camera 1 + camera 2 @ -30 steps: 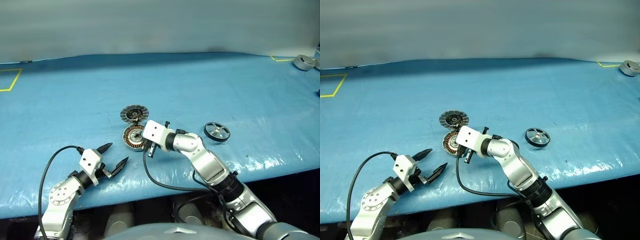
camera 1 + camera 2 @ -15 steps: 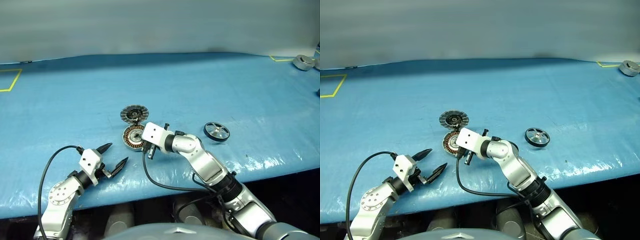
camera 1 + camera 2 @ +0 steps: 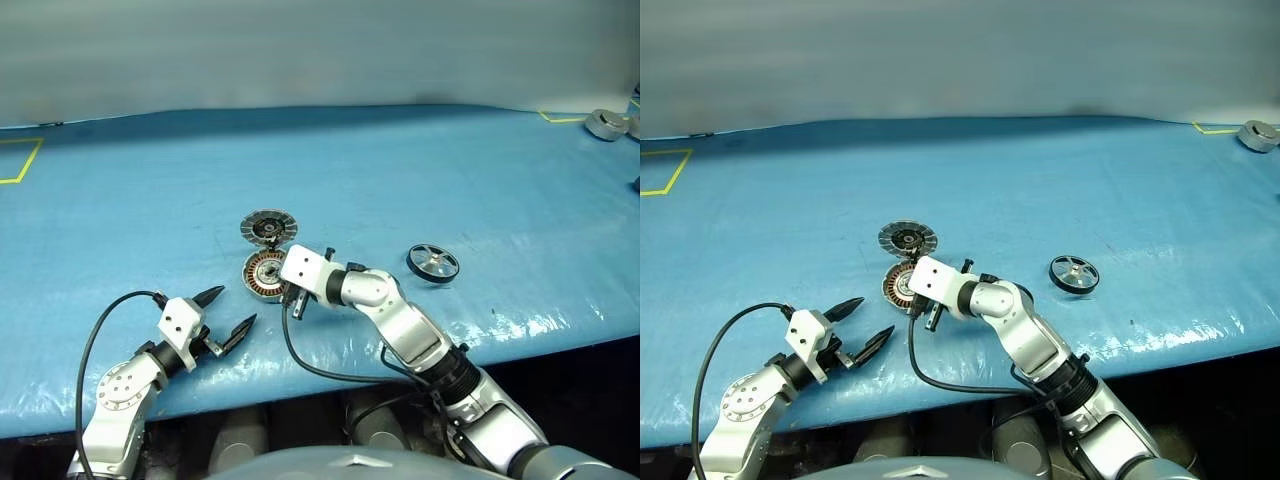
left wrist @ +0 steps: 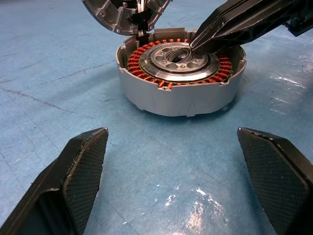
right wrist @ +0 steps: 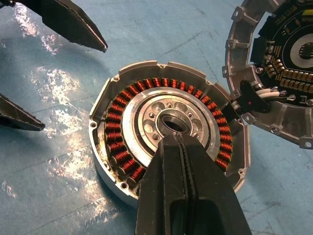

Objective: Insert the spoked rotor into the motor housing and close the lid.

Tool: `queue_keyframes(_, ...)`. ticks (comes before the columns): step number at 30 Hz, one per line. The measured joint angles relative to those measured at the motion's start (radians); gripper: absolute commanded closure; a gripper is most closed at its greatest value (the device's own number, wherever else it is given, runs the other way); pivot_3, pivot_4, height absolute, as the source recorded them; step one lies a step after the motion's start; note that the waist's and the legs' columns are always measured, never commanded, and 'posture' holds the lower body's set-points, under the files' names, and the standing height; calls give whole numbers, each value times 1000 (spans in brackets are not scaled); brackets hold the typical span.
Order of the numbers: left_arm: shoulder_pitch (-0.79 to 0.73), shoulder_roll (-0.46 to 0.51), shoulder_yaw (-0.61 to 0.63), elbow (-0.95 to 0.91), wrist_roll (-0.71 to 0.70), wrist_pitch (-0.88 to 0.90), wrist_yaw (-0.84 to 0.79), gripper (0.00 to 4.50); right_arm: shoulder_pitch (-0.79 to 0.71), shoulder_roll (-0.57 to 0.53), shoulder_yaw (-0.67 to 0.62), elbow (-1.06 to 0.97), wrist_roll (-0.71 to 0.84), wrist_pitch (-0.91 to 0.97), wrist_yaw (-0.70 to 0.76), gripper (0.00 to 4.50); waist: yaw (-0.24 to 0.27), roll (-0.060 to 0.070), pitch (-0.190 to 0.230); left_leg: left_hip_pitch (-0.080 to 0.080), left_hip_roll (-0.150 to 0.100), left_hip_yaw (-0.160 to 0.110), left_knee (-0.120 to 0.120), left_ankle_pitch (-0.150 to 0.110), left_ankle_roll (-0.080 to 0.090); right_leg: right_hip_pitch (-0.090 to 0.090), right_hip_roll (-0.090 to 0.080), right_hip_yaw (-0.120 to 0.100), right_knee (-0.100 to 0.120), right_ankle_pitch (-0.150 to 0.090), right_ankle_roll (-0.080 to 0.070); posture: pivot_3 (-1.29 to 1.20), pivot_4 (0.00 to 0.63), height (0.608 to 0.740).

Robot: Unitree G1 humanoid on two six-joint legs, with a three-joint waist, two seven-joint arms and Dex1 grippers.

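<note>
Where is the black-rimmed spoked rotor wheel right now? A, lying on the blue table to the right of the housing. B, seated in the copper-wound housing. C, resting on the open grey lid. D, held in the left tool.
A: the black-rimmed spoked rotor wheel lies alone on the blue table, right of the copper-wound housing.

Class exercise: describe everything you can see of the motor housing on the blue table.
The motor housing is a round, shallow grey metal cup with a notched rim. Inside, copper-red windings ring a silver hub with small holes around a central bore. It sits flat and open on the blue table; no rotor is inside. Its lid lies swung back, joined at a hinge with wires. The shut right gripper rests its tips at the hub's bore.
</note>
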Motion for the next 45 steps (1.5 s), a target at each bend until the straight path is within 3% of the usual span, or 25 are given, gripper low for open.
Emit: queue_keyframes(45, 2, -1, 0, 0, 1, -2, 5, 0, -13, 60, -17, 115, 10, -102, -51, 4483, 2, 0, 0, 0, 0, 0, 0, 0, 0, 0, 0, 0, 0, 0, 0, 0, 150, 740)
